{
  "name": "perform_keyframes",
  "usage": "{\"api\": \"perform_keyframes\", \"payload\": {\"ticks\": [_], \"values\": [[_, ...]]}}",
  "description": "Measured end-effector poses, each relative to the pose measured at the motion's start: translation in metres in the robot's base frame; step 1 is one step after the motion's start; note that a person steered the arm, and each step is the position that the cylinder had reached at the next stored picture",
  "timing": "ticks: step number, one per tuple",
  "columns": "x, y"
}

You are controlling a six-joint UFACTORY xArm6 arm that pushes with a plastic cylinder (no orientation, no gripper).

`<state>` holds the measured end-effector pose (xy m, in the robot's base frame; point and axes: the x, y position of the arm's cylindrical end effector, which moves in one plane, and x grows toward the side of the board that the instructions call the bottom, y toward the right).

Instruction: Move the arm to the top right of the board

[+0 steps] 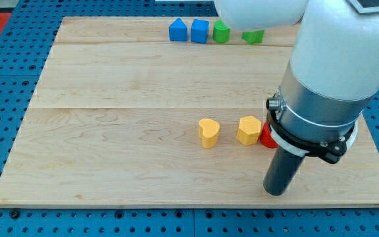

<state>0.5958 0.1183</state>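
Observation:
My tip (276, 193) rests on the wooden board (124, 131) near its bottom right, just below and right of the yellow hexagon block (249, 130). A red block (267, 136) sits right of that hexagon, mostly hidden behind the arm. A yellow heart block (208, 132) lies further left. Along the view's top edge stand a blue block with a peaked top (177, 29), a blue cube (199, 30), a green block (222, 31) and another green block (253, 36), partly hidden by the arm.
The white and grey arm body (334, 66) covers the board's top right and right side. A blue perforated table (5, 99) surrounds the board.

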Motion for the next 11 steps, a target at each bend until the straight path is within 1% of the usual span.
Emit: {"api": "perform_keyframes", "payload": {"ticks": [1,2,3,4,5,6,7,9,10,11], "values": [[0.019,0.014],[0.020,0.029],[0.023,0.025],[-0.006,0.097],[-0.059,0.164],[-0.118,0.211],[-0.191,0.220],[-0.343,0.219],[-0.404,0.212],[-0.404,0.212]]}}
